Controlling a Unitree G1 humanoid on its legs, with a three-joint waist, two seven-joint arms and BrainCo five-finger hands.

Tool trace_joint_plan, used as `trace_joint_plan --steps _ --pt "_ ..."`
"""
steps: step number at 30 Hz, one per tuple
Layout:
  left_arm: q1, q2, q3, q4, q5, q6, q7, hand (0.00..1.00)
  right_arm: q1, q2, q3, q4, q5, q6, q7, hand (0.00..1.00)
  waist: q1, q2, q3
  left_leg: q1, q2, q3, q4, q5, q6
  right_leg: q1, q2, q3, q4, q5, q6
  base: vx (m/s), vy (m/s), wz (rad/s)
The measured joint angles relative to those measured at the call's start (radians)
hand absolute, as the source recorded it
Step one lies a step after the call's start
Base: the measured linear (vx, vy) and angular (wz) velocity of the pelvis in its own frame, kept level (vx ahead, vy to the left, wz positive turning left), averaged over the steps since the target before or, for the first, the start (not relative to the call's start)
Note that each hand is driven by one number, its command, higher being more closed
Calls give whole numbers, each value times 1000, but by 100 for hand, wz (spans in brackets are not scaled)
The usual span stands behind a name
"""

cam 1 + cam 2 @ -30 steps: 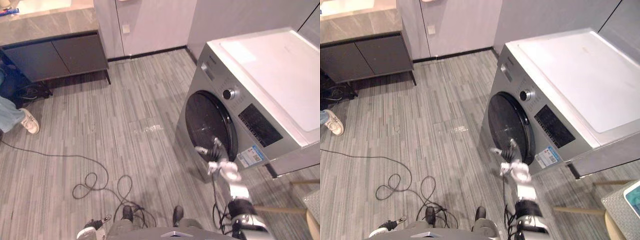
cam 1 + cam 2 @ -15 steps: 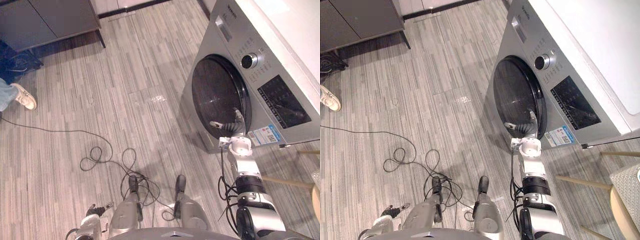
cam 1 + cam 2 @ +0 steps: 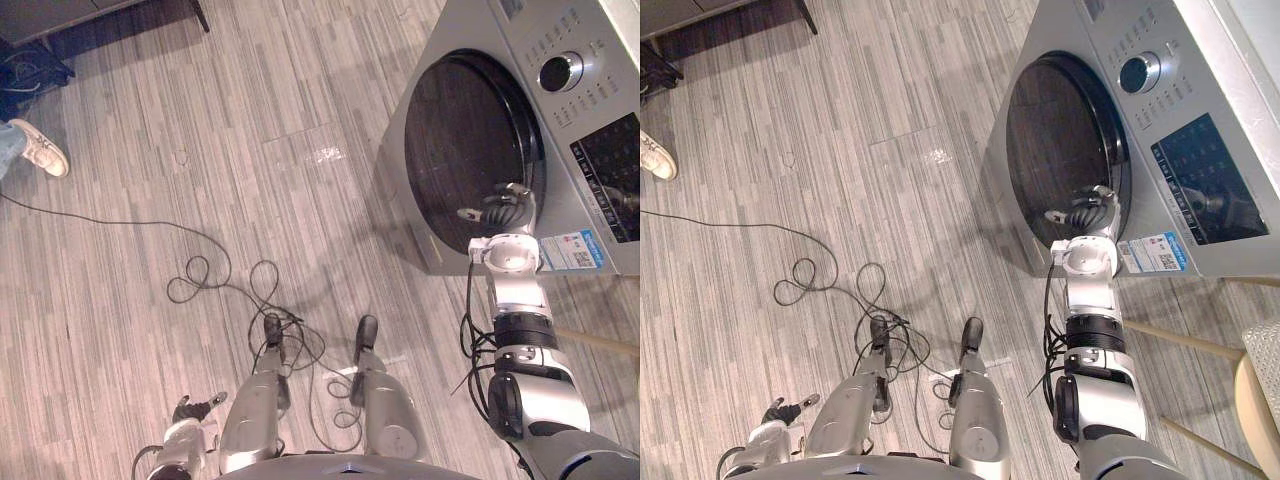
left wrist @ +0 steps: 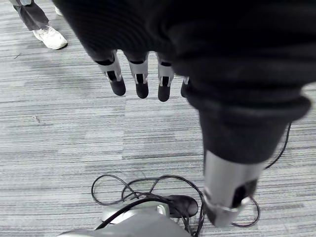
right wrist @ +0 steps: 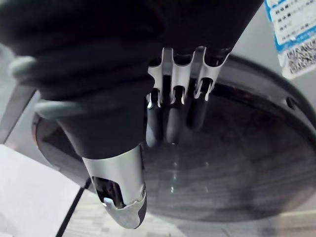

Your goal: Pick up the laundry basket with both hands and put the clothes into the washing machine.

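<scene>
Washing machine [image 3: 460,130] at loose-fingered right hand [image 3: 503,208]

Floor [image 3: 150,250]: grey wood-look planks in narrow strips, laid in long runs across the rm; one small bright glare patch [image 3: 322,155] on it, light otherwise soft & even. Far left corner: dark cabinet [image 3: 680,8] on thin black legs, one leg [image 3: 201,16] clear of the front edge; dark clutter [image 3: 30,72] on the floor just beside it, can't tell what. Near that, at the left edge, a person's white shoe [image 3: 38,148] w/ a pale blue cuff above. Right side: wooden stool [image 3: 1252,405], tan round seat, pale rungs [image 3: 1170,335] running out from under it, grey woven laundry basket on top.
</scene>
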Motion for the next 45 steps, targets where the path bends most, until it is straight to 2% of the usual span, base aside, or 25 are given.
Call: trace_joint_plan --steps 2,9,12,18,24,26,32,33,36,39,41,43,44,45 --pt "-2 1 0 -8 -3 0 12 0 49 5 -77 -122 -9 1 -49 0 -5 -7 9 -6 -1 2 0 0 1 0 0 3 -15 9 0 13 9 -2" --pt "-2 4 4 -26 -1 13 41 0 155 75 -112 -224 -41 2 -99 0 -20 -24 21 -29 -2 27 -1 0 1 -37 1 30 -20 21 1 22 11 -10" --pt "-3 7 3 -34 7 13 41 0 168 95 -113 -224 -35 1 -102 0 -31 -33 27 -27 -1 28 -1 0 1 -36 1 32 -20 22 1 8 6 -3" --pt "-3 12 -13 -44 8 13 41 0 183 98 -97 -226 0 -14 -93 0 -25 -39 32 -27 -1 28 -1 0 1 -36 2 33 -20 22 1 0 0 0" --pt "-5 21 -14 -46 7 12 41 0 194 112 -47 -232 11 -45 -82 0 -22 -57 46 -29 -1 25 -1 0 1 -36 1 31 -21 23 0 3 2 1" --pt "-5 22 -15 -48 5 9 41 0 168 109 -36 -214 33 -46 -82 0 -17 -59 58 -31 -2 22 -1 1 2 -35 1 27 -20 23 0 16 17 7" --pt "-5 26 -27 -67 -35 -3 39 0 -99 36 -5 45 140 -48 -107 0 -11 -52 102 -61 -5 0 0 20 9 -53 -2 12 -24 39 -2 -12 16 8" --pt "-5 29 -37 -68 -54 -7 39 0 -153 4 27 96 168 -38 -113 0 -8 -51 102 -72 -7 0 -1 24 11 -65 -3 14 -24 45 -1 -48 32 2" --pt "-7 35 -55 -67 -86 -12 39 0 -174 12 61 98 217 -39 -128 0 -8 -46 106 -80 -7 -2 -5 33 13 -69 -4 13 -29 57 -3 -53 25 1" --pt "-12 35 -58 -65 -103 -15 39 0 -200 11 151 89 237 -40 -119 0 -7 -41 109 -82 1 -1 -6 35 7 -69 1 15 -39 64 -9 -59 2 -3" --pt "-16 35 -58 -65 -102 -15 39 0 -196 10 230 51 240 -44 -82 0 -4 -41 109 -83 9 -2 -6 40 1 -66 5 15 -49 65 -10 -44 -25 -5" --pt "-20 34 -54 -65 -101 -13 38 0 -135 16 358 -80 250 -48 -15 0 1 -41 109 -79 23 -3 -6 44 -5 -59 19 13 -55 70 -11 -11 -41 -4" --pt "-21 34 -53 -65 -101 -13 38 0 -107 21 386 -118 255 -52 -6 0 4 -41 109 -76 25 -5 -6 46 -8 -55 22 11 -56 70 -13 22 -48 5" --pt "-22 33 -51 -65 -98 -8 38 0 -52 32 446 -185 285 -77 40 0 5 -41 109 -68 31 -13 -6 49 -9 -40 29 2 -60 71 -22 33 -47 10"
